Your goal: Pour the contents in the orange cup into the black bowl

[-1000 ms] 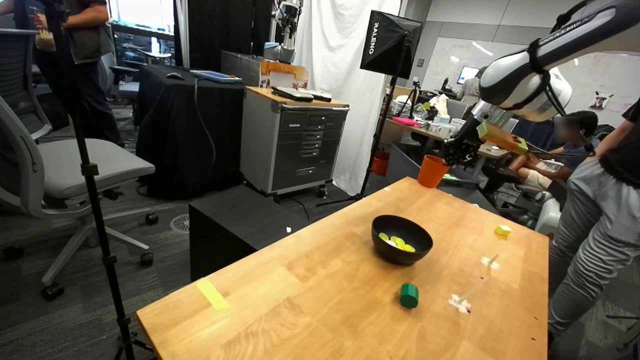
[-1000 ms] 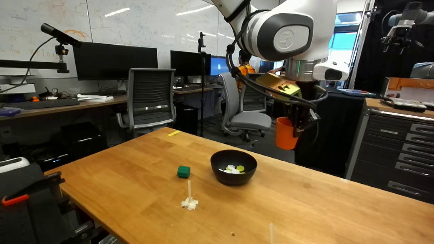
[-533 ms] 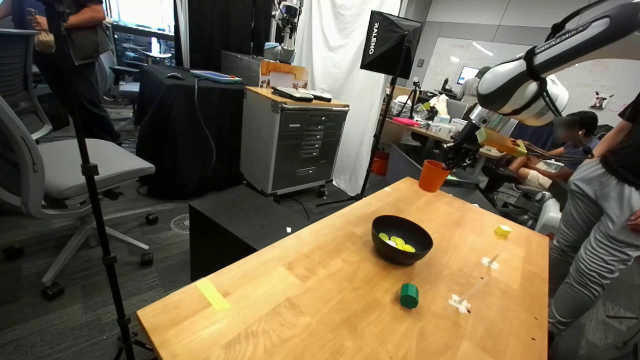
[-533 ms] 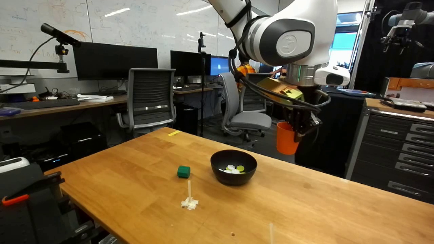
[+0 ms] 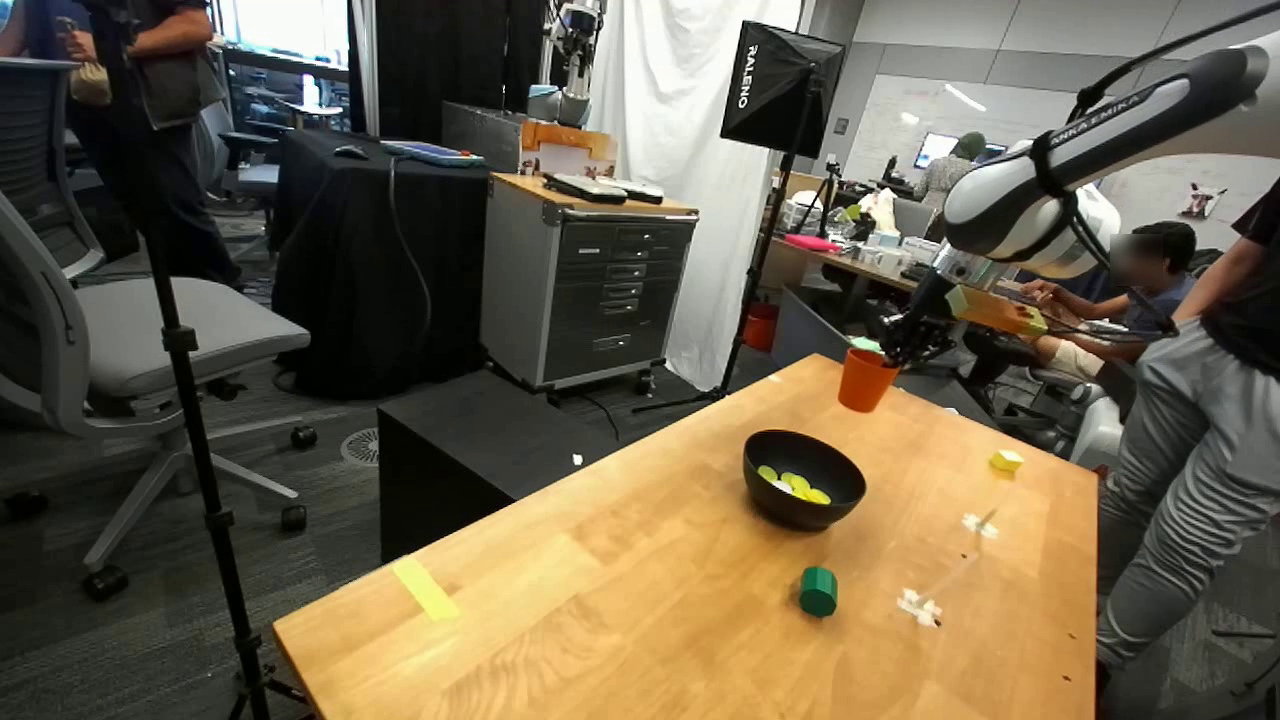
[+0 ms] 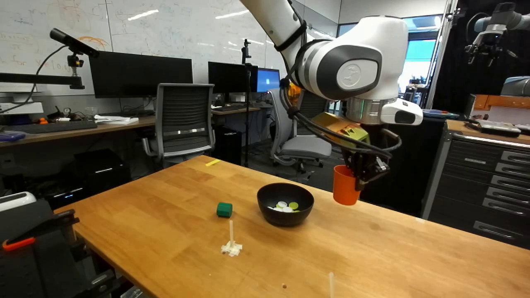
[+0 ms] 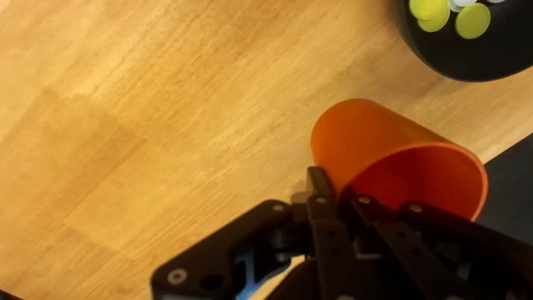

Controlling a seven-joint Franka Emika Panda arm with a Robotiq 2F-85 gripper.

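Nearly upright, the orange cup point(image 5: 866, 384) point(image 6: 345, 188) hangs by its side wall from my gripper point(image 6: 358, 176), over the table's far part in both exterior views. In the wrist view the gripper point(image 7: 336, 193) has one finger outside the cup point(image 7: 366, 129) and the other inside its rim, closed on the wall. The visible inside of the cup is bare red; its bottom is hidden. The black bowl point(image 5: 825, 466) point(image 6: 285, 220) point(image 7: 479, 62) stands on the table, a short way from the cup. Yellow and white round pieces, the contents point(image 5: 795, 484) point(image 6: 287, 209) point(image 7: 472, 21), lie in it.
A small green block point(image 5: 818, 592) point(image 6: 224, 210) lies near the bowl. Thin sticks rise from white tape patches point(image 5: 920, 606) point(image 6: 231, 248). A yellow block point(image 5: 1006, 460) sits by the table edge, where a person point(image 5: 1180, 480) stands.
My gripper has come down with the orange cup, which now hangs lower, nearer to the height of the bowl. The bowl and its pieces have not moved.
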